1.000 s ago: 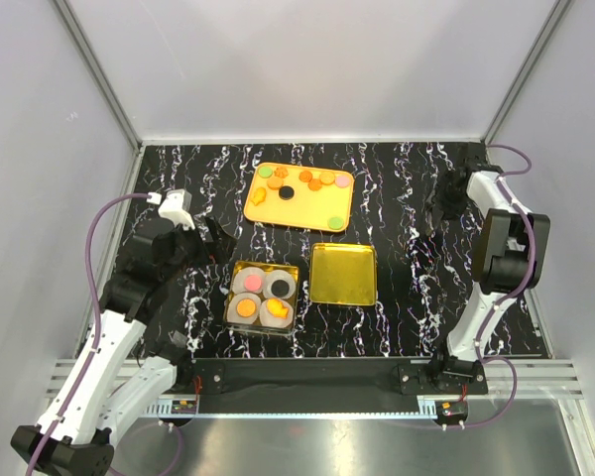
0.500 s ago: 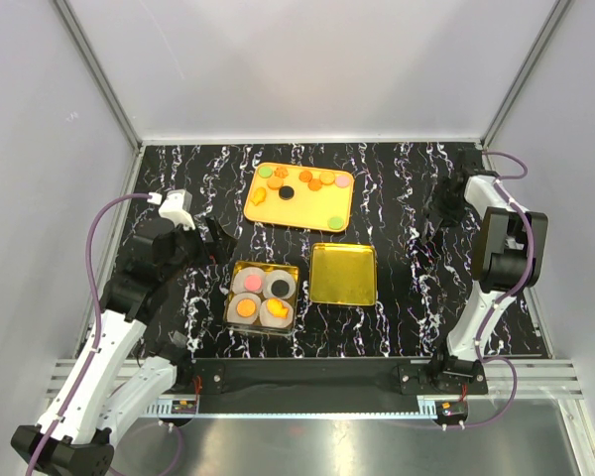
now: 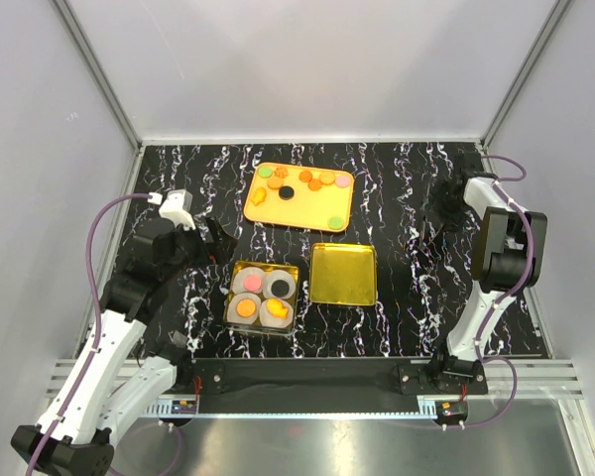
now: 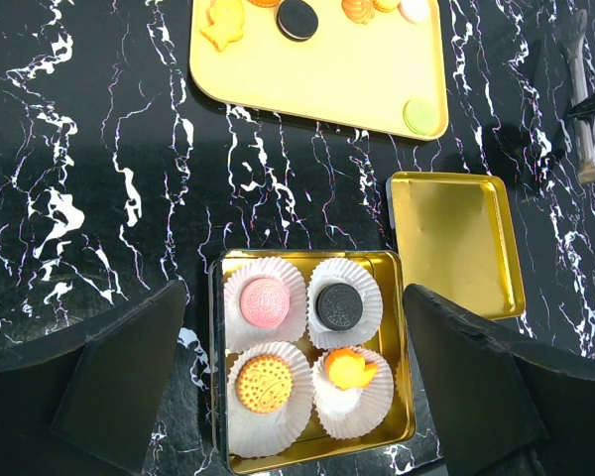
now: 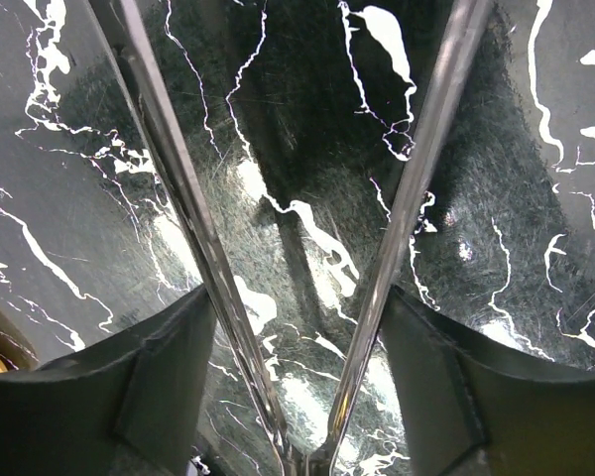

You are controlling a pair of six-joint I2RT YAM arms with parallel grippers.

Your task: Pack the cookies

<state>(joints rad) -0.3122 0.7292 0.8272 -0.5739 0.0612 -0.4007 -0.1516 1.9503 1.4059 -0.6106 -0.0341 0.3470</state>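
Note:
Loose cookies (image 3: 312,180) lie along the far side of a yellow tray (image 3: 297,210). A gold tin (image 3: 228,297) holds white paper cups with a pink cookie (image 4: 265,300), a black one (image 4: 338,306), a round orange one (image 4: 263,383) and an orange shaped one (image 4: 349,369). My left gripper (image 4: 293,327) hangs open beyond the tin's far left corner. At the far right, my right gripper (image 5: 297,297) is low over the table. Metal tongs (image 5: 416,198) are spread in a V against both its fingers, with nothing between the tongs' tips.
The tin's gold lid (image 3: 343,274) lies flat right of the tin. A green cookie (image 4: 422,116) sits at the tray's near right corner. The tongs (image 4: 578,89) also show at the left wrist view's upper right. Grey walls enclose the black marbled table (image 3: 178,188).
My right gripper's jaws have widened and the tongs have spread with them. The right wrist has sunk slightly toward the table. The left arm has not moved.

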